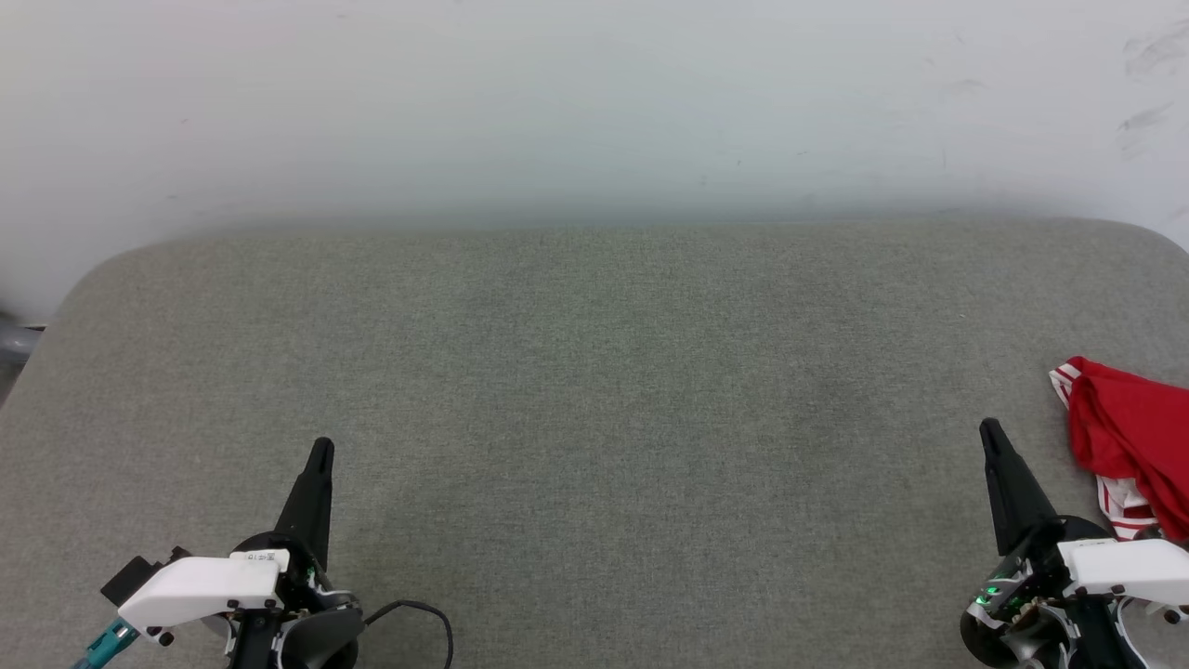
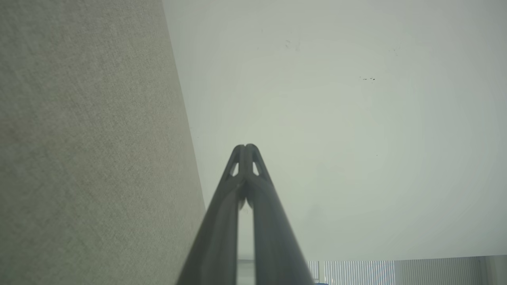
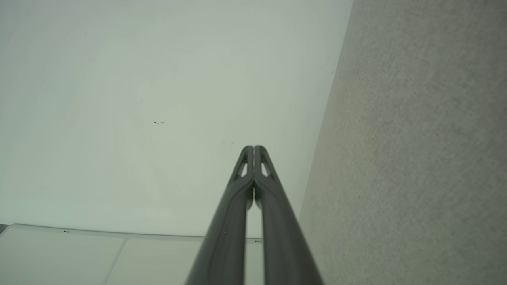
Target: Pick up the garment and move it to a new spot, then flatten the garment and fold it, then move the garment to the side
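Red garment (image 1: pixel 1129 437) crumpled beside closed right gripper (image 1: pixel 990 431).

One garment (image 1: pixel 1129 432), two grippers (image 1: pixel 322 448) (image 1: pixel 988 427), one grey surface (image 1: pixel 594 418)

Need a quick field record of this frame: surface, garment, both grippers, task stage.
surface: grey fabric surface, pale wall behind
garment: red with white striped trim, crumpled at the head view's right edge, partly cut off
left gripper: shut, holding nothing, lower left
right gripper: shut, holding nothing, just left of the garment
task stage: garment not yet picked up
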